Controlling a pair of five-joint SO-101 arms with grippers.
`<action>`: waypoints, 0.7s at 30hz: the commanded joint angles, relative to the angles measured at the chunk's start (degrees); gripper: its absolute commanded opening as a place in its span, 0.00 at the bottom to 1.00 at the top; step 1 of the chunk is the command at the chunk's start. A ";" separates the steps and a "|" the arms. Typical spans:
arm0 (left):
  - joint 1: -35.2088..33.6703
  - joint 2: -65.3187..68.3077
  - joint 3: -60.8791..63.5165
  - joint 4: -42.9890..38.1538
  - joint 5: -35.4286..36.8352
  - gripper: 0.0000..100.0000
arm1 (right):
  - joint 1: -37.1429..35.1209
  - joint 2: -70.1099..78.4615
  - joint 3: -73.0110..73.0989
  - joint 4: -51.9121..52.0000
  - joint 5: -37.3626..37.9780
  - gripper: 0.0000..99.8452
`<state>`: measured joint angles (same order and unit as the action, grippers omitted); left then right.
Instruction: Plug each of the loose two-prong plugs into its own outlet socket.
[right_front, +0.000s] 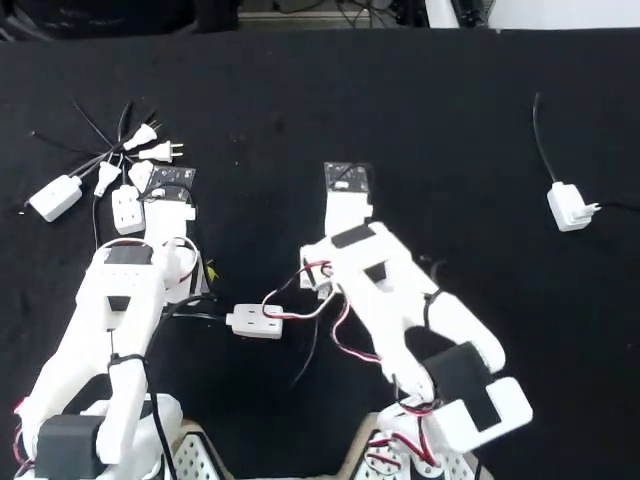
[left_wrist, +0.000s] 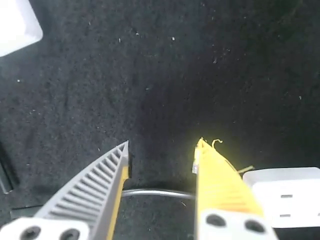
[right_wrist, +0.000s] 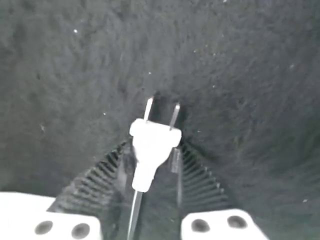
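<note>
My right gripper (right_wrist: 152, 150) is closing on a white two-prong plug (right_wrist: 150, 145) whose prongs point away over the black cloth. From above, this gripper (right_front: 347, 178) sits mid-table. My left gripper (left_wrist: 160, 150) is open just above the cloth, with a thin cable (left_wrist: 155, 192) running between its fingers and a white outlet block (left_wrist: 285, 197) beside the yellow finger (left_wrist: 215, 175). In the high view the left gripper (right_front: 168, 185) is beside an outlet block (right_front: 128, 208) and several loose plugs (right_front: 150, 145). Another white outlet socket (right_front: 255, 321) lies between the arms.
A white adapter (right_front: 55, 197) lies at the far left and another adapter with its cord (right_front: 568, 207) at the far right. Black cords fan out behind the plug cluster. Red and white arm wires (right_front: 300, 300) loop near the middle socket.
</note>
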<state>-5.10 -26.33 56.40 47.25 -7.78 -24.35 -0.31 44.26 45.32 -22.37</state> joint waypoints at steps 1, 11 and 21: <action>-0.22 -1.49 0.66 -0.53 0.53 0.21 | 2.29 -3.38 -2.42 2.11 4.57 0.01; -0.22 -1.49 0.92 -0.53 0.53 0.21 | 15.30 -21.41 -3.74 7.47 35.25 0.01; -0.22 -1.49 0.92 -0.35 0.53 0.21 | 21.27 -29.49 -15.78 11.96 68.22 0.01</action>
<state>-5.10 -26.33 57.71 47.25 -7.78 -4.13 -25.98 34.59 56.75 33.45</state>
